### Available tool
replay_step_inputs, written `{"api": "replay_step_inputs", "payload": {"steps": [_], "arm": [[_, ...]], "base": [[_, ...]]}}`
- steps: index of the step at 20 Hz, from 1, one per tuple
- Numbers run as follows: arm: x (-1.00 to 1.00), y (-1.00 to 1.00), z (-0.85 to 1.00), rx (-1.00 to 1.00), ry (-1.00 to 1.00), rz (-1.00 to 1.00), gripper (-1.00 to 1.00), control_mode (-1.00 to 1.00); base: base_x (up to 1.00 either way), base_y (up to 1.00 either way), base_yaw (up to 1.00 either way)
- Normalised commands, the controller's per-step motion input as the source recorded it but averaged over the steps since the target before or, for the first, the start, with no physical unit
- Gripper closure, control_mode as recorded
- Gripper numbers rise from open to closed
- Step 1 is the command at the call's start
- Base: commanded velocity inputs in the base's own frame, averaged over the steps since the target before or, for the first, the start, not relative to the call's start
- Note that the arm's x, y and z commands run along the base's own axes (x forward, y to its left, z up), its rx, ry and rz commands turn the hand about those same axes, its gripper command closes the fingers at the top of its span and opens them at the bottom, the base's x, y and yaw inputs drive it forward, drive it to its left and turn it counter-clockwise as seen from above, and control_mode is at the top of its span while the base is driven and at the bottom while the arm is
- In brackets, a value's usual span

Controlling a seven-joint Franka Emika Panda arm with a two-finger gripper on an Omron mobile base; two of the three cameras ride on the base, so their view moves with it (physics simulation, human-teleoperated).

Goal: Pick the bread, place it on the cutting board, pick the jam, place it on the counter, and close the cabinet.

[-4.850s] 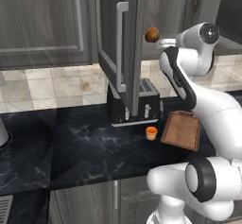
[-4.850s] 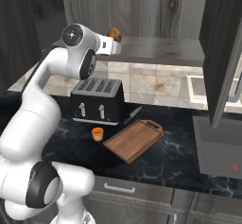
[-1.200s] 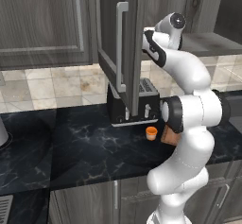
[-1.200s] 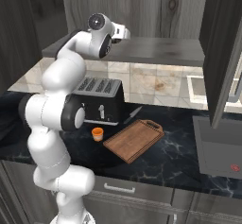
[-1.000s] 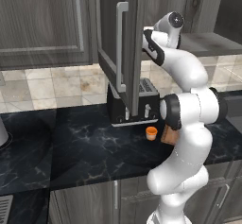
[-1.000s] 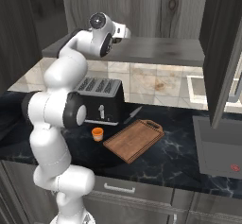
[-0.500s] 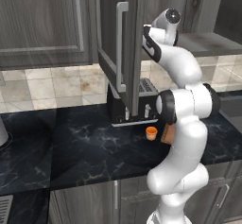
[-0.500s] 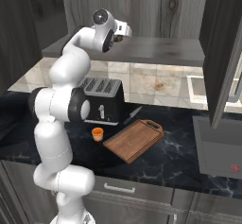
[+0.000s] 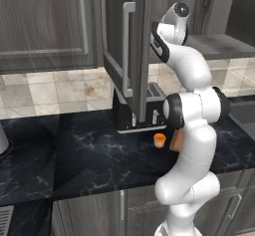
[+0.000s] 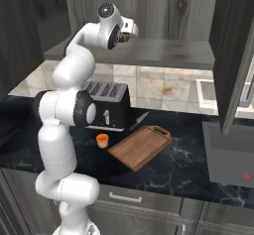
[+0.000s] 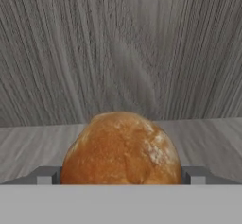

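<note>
Arm up high, jaws (image 11: 121, 175) round bread (image 11: 121, 150) on cabinet (image 10: 163, 50) shelf.

Gripper (image 11: 121, 180) is deep in the dark grey wood-grain cabinet (image 10: 163, 11), round golden-brown bread (image 11: 121, 150) between its fingers, back wall close behind. Open cabinet door (image 9: 124, 56) flanks the exit. Below, black toaster (image 10: 106, 105) crowds the dark marble counter (image 10: 188, 164); reddish-brown wooden cutting board (image 10: 140, 146) top is bare.

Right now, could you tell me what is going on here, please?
The arm has reached up into the open cabinet, and its gripper sits around the bread on the shelf, a finger on each side. Whether it is already squeezing the bread, I cannot tell. Down on the counter, the jam stands beside the cutting board, which has nothing on it.
</note>
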Motion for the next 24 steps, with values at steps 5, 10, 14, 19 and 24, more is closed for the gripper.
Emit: {"api": "replay_step_inputs", "payload": {"steps": [5,10,14,19,24], "arm": [[-0.32,0.0,0.0,0.0,0.0,0.0,1.0,-1.0],[-0.55,0.0,0.0,0.0,-0.03,0.0,1.0,-1.0],[-0.63,0.0,0.0,0.0,-0.06,0.0,1.0,-1.0],[-0.69,0.0,0.0,0.0,-0.06,0.0,1.0,-1.0],[-0.73,-0.04,0.0,0.0,-0.06,0.0,1.0,-1.0]], "base": [[0.0,0.0,0.0],[0.0,0.0,0.0],[0.0,0.0,0.0],[0.0,0.0,0.0],[0.0,0.0,0.0]]}}
